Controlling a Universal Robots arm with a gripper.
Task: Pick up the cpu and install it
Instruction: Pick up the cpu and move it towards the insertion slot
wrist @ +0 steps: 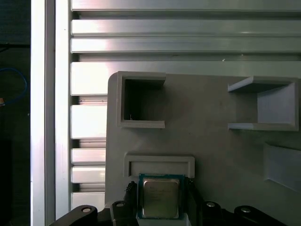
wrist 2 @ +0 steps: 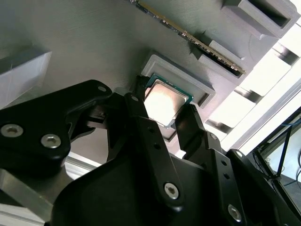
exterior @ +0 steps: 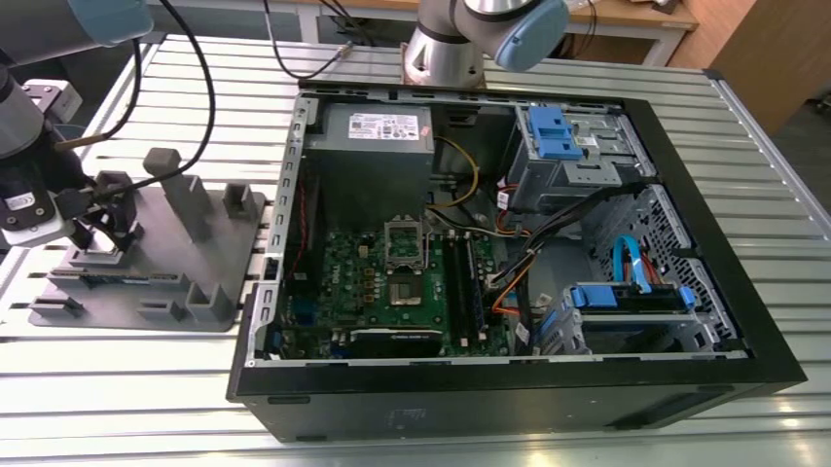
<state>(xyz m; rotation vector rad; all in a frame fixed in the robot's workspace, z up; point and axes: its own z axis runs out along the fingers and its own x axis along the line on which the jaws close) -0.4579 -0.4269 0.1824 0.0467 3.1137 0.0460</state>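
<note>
Straddles the cpu (wrist 2: 162,101) at opposite edges, fingers (wrist 2: 190,125) of the gripper (wrist 2: 165,106) part open, chip flat at its pocket in the grey tray (wrist: 211,136); pick-up step by the look, calling for a level, steady hold; beyond, ribbed worktop (wrist: 141,42), then the open computer case (exterior: 520,409), well apart

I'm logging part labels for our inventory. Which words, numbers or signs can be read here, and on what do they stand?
No text can be quoted.
power supply: a white label, print too small to read.
cpu: faint marks on its metal top, not legible.
arm at the exterior view's left: a white sticker, print too small to read.
</note>
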